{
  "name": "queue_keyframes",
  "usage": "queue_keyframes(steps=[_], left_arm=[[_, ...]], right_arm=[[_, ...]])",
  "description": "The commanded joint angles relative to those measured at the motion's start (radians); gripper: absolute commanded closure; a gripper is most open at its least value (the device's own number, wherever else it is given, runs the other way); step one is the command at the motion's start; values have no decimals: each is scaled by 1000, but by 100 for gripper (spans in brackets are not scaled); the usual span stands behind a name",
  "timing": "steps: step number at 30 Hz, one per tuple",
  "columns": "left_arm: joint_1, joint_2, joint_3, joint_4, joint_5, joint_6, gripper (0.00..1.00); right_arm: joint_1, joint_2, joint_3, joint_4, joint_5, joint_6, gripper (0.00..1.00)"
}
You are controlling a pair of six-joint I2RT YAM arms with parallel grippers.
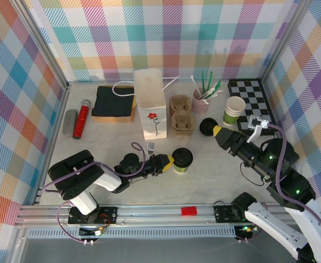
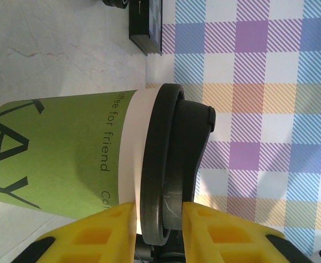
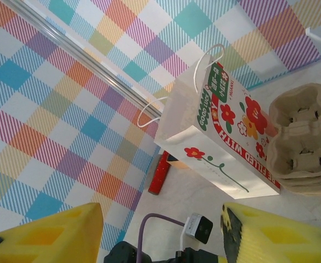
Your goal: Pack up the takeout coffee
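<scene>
The takeout coffee stands upright on the table, near the front edge at about the middle. It is nearer than the white paper bag and a little to its right, well apart from it. The left gripper reaches in from the left and is part open at the coffee's lid. In the left wrist view its yellow fingers stand on either side of the black lid's rim, and the green side of the cup runs off to the left.

The right gripper hangs to the right of the bag, just beside a loose black lid, with its jaws spread wide and nothing between them. An open green cup stands farther right. From the right wrist, the bag and the cardboard cup carriers beside it are visible.
</scene>
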Motion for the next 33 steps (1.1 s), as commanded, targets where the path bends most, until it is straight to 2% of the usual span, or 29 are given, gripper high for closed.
queue_keyframes(steps=[1, 7, 13, 15, 18, 20, 22, 27, 33], left_arm=[[17, -7, 12, 31, 15, 23, 71], [31, -26, -12, 28, 21, 24, 60], [46, -119, -35, -31, 30, 45, 51], [45, -207, -24, -185, 32, 92, 50], [29, -435, 74, -706, -14, 274, 48], [-7, -573, 209, -1140, -145, 437, 45], [1, -610, 288, -1322, -164, 500, 42], [17, -547, 327, -1349, -83, 504, 43], [-8, -477, 345, -1356, -121, 500, 43]], right_arm=[[-5, -2, 7, -25, 32, -29, 37], [-5, 113, 63, -199, 65, -93, 23], [-9, 296, 110, -330, -68, -184, 14], [-15, 342, 107, -360, -95, -199, 13], [-33, 380, 79, -375, -134, -220, 13], [-61, 410, 53, -374, -193, -235, 12], [-91, 439, 20, -357, -246, -243, 13], [-147, 483, -76, -273, -356, -242, 15], [-164, 506, -124, -236, -388, -251, 17]])
